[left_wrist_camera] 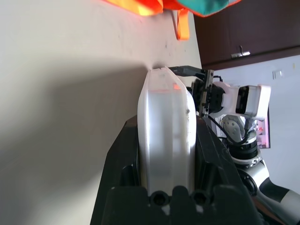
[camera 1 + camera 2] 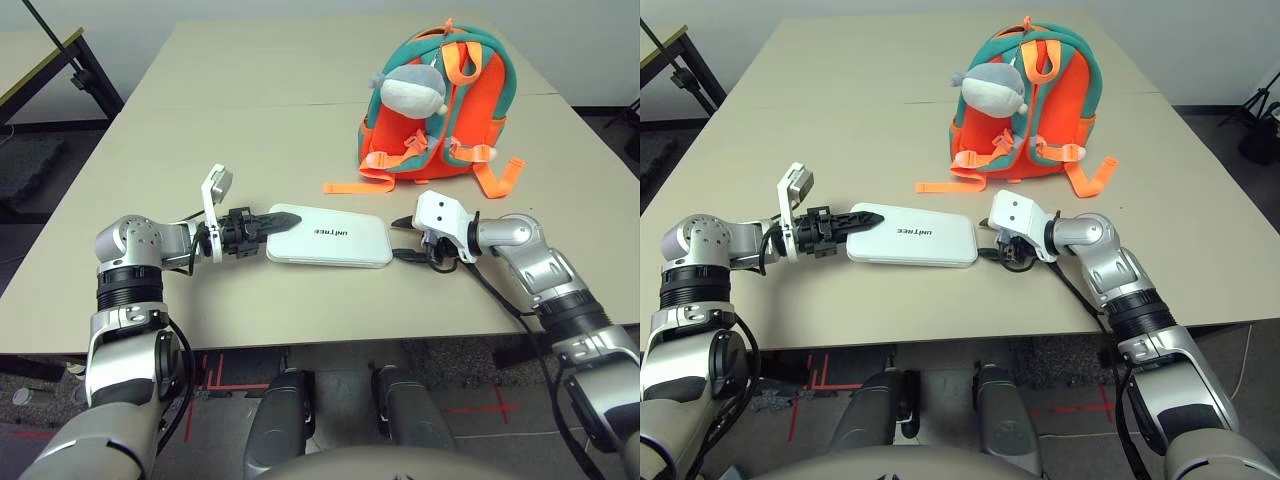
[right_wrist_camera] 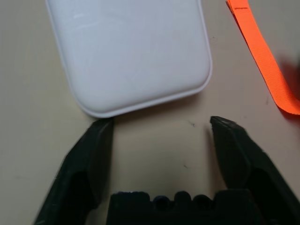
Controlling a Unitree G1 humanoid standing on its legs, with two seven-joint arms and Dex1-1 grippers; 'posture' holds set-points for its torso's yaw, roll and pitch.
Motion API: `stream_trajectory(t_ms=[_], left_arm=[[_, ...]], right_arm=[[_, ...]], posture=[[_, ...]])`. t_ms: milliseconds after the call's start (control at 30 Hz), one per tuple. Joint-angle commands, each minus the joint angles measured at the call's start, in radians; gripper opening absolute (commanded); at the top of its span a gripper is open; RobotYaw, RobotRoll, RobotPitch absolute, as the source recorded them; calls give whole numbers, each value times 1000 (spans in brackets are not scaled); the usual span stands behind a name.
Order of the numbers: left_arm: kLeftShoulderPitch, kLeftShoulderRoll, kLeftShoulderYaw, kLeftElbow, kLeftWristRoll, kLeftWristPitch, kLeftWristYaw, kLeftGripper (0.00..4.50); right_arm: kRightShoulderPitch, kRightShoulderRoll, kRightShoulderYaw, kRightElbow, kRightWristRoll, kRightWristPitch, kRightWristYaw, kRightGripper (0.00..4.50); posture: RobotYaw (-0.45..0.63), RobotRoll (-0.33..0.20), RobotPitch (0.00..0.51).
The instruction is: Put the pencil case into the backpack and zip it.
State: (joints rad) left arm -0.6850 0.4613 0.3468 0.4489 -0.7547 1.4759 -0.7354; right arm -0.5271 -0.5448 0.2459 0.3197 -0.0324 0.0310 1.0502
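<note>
My forearms are silver, ribbed metal with black ring bands at the joints; loose black cables loop along both arms. A white housing sits on each wrist; the left gripper [image 2: 280,222] and the right gripper [image 3: 161,133] are matte black, each with two tapered fingers. Small round screw holes line the black base between the fingers.

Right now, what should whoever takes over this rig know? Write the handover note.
Left gripper: shut on one end of the pencil case, one finger above, one below.
Right gripper: open, just short of the case's other end, holding nothing.
Pencil case: held off the table between both arms.
Backpack: upright farther back, a loose orange strap trailing toward the right gripper.
Done: left grasp only.
Left: get the case into the backpack, then zip it.
</note>
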Motion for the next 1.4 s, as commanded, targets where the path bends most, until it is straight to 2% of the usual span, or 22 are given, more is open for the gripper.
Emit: stream_trajectory(t_ms=[33, 233, 400, 567, 733, 867, 1033, 1167, 1267, 1400], left_arm=[[-19, 30, 30, -22, -19, 1, 2, 1306], [-15, 50, 65, -65, -48, 25, -9, 1291], [-24, 68, 144, -116, -89, 21, 2, 1290], [-46, 82, 244, -140, -132, -39, 13, 1283], [-52, 114, 284, -141, -155, -90, 7, 1283], [-71, 128, 309, -120, -152, -205, 7, 1283], [-142, 103, 381, -69, -160, -380, 65, 1283], [-162, 91, 346, -52, -105, -540, 71, 1283], [-183, 79, 308, -12, -46, -701, 74, 1282], [-213, 73, 272, 48, 0, -835, 81, 1281]], right_arm=[[-4, -14, -1, 27, -2, -19, 7, 4500], [-5, -24, -1, 56, -5, -38, 6, 4500], [7, -30, -40, 49, 38, 32, -2, 4500], [29, -48, -146, -18, 160, 223, 1, 4500], [48, -89, -293, -91, 291, 408, -26, 4500], [47, -109, -417, -141, 378, 528, -96, 4500], [14, -77, -524, -228, 457, 632, -246, 4500], [-26, -37, -532, -264, 471, 668, -348, 4500], [-68, 9, -509, -256, 441, 657, -436, 4500], [-110, 57, -470, -220, 403, 622, -503, 4500]], posture=[[-127, 0, 120], [-129, 0, 121], [-126, 0, 126], [-119, 0, 130], [-120, 0, 134], [-123, 0, 134], [-146, 0, 132], [-146, 0, 132], [-154, 0, 125], [-147, 0, 124]])
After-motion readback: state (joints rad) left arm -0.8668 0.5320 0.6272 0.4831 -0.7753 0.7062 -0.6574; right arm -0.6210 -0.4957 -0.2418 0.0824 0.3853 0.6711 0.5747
